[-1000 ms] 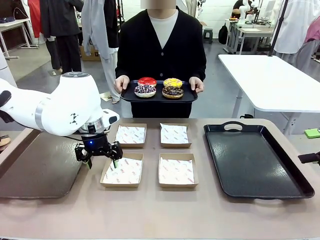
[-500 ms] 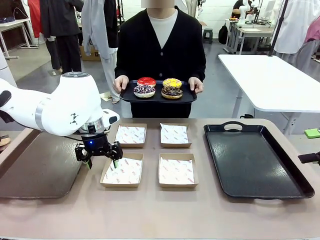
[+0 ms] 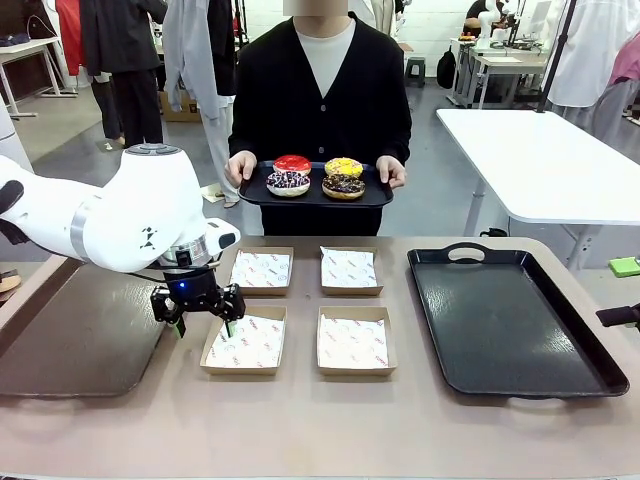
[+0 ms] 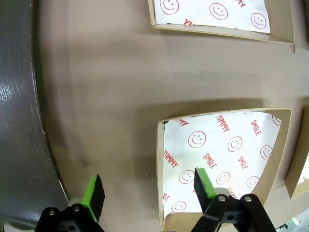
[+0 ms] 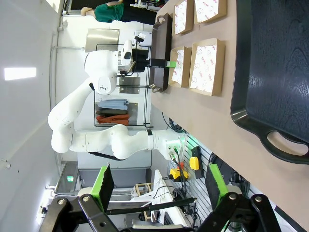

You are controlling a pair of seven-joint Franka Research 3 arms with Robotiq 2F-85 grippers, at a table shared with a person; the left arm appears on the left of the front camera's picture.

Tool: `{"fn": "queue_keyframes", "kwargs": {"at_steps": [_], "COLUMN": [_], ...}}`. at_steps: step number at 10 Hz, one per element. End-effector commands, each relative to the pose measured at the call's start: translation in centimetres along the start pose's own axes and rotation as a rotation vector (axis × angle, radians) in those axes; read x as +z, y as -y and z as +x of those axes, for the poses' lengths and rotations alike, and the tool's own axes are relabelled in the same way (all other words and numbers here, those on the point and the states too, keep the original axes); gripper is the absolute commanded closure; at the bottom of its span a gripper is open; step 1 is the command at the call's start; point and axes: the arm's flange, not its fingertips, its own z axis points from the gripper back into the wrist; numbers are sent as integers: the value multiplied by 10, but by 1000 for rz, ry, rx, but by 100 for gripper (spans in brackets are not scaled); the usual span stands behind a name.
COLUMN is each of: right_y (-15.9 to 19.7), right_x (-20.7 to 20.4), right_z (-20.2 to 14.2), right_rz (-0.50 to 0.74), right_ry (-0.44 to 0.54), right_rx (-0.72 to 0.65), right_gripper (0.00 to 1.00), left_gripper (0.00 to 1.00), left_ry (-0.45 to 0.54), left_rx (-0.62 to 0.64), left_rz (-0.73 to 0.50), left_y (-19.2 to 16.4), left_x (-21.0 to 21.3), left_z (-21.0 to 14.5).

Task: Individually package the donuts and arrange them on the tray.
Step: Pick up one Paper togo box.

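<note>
1. The four donuts lie on a small black tray (image 3: 316, 198) that a person holds level beyond the far edge of the desk (image 3: 300, 420), with one hand (image 3: 240, 167) at its left end and the other hand (image 3: 391, 171) at its right end.
2. The back row has the red-glazed donut (image 3: 293, 162) and the yellow-glazed donut (image 3: 344, 166). The front row has the sprinkled donut (image 3: 288, 182), white-edged with multicoloured specks, and the dark chocolate donut (image 3: 343, 186).
3. Each donut lies flat with its glaze upward. As rings they have no long axis. The small tray's long side runs left to right.
4. On the desk, four paper-lined cardboard boxes form a two-by-two block. A large black tray (image 3: 510, 320) lies to their right.
5. The left jaws stand wide and hold nothing, pointing down at the left edge of the near-left box (image 3: 245, 340). One green pad (image 4: 203, 182) is over its paper and the other pad (image 4: 94, 195) is over bare desk.
6. The right jaws are wide and empty, off the desk's end by the large black tray.
</note>
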Motion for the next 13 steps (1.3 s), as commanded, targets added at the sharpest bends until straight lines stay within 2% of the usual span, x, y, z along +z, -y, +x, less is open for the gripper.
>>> {"fn": "queue_keyframes", "kwargs": {"at_steps": [1, 2, 4, 5, 7, 13], "right_y": [0, 0, 0, 0, 0, 0], "right_x": [-1, -1, -1, -1, -1, -1], "right_z": [0, 0, 0, 0, 0, 0], "right_rz": [-1, -1, -1, -1, -1, -1], "right_ry": [7, 7, 7, 7, 7, 7], "right_rx": [-2, -2, -2, -2, -2, -2], "right_gripper": [0, 0, 0, 0, 0, 0], "left_gripper": [58, 100, 100, 83, 100, 100], "left_ry": [14, 16, 17, 19, 13, 8], "left_rx": [-25, -26, -25, -23, -16, -7], "left_rz": [19, 22, 30, 31, 31, 54], "left_y": [6, 9, 10, 10, 10, 10], "left_x": [-3, -3, -2, -2, -3, 2], "left_z": [4, 4, 4, 4, 6, 4]}}
